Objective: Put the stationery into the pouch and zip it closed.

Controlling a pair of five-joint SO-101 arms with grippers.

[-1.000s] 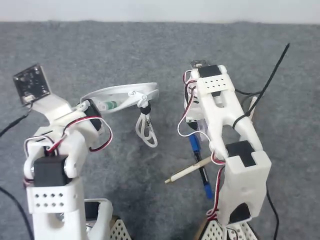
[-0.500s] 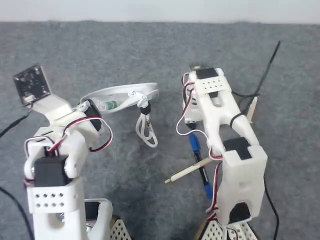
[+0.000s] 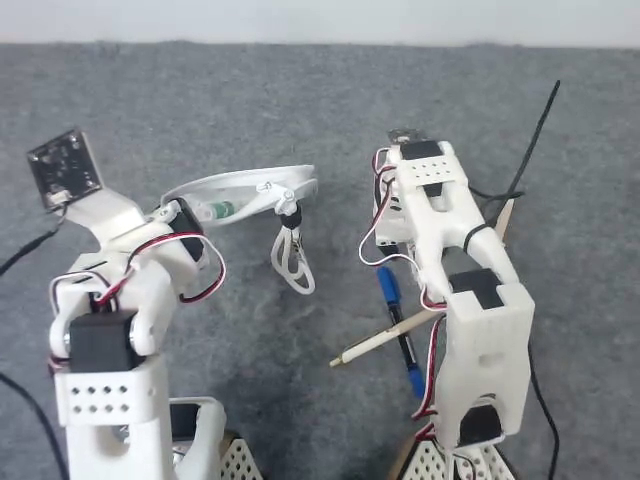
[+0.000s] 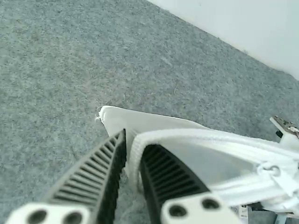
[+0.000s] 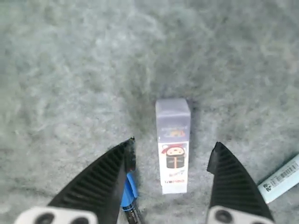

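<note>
The white pouch lies open at the left of the grey mat, with a green-labelled item inside. My left gripper is shut on the pouch's rim. The zip pull trails a white cord loop. My right gripper is open, its fingers on either side of a small boxed eraser standing on the mat, apart from both sides. A blue pen and a beige pen lie crossed beside the right arm.
A light-coloured stick lies to the right of the right arm, its end showing near the eraser. A black cable runs across the back right. The far part of the mat is bare carpet.
The right arm has lowered slightly over the eraser. The left arm and the pouch have not moved.
</note>
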